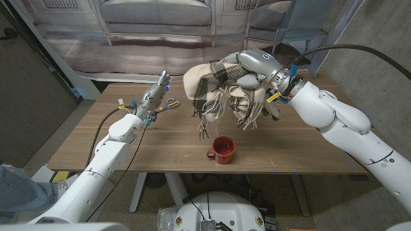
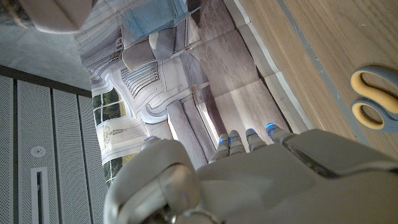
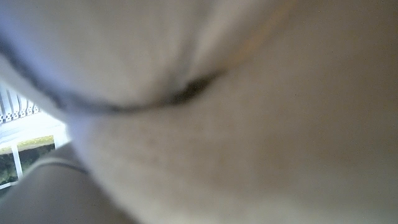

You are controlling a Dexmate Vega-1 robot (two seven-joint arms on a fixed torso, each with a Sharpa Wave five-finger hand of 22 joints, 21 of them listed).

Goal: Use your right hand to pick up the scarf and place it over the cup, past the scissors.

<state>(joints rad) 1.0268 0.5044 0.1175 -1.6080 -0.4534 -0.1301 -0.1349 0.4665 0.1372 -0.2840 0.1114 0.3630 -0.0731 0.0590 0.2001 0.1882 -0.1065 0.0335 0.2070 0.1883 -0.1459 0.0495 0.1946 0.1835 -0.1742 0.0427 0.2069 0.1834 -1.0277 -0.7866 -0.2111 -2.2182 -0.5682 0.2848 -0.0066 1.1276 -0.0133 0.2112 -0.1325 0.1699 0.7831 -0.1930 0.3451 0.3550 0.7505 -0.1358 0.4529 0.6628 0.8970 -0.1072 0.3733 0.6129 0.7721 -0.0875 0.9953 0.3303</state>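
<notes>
While the head view looks down over the wooden tabletop (image 1: 308,154), the right hand (image 1: 257,69) grips the scarf (image 1: 218,90), a cream and dark plaid cloth bunched in its fingers and lifted clear of the wood. Its fringed ends hang down above and just behind the red cup (image 1: 223,149), which stands upright near the front edge, its handle turned toward the robot's left. Left of the scarf and farther back than the cup lie the scissors (image 1: 171,102), their yellow handles just beside the left hand (image 1: 156,97). That hand hovers with its fingers held straight and close together, holding nothing.

From the left wrist view, the left hand (image 2: 261,180) shows its palm side, blue-tipped fingers (image 2: 251,140) lined up side by side and reaching past the tabletop's far edge. The scissors (image 2: 373,102) lie on the wood close by, their yellow and grey loops apart from the fingers.

Across the right wrist view spreads blurred cream cloth of the scarf (image 3: 249,137), pressed close to the lens with one dark fold.
</notes>
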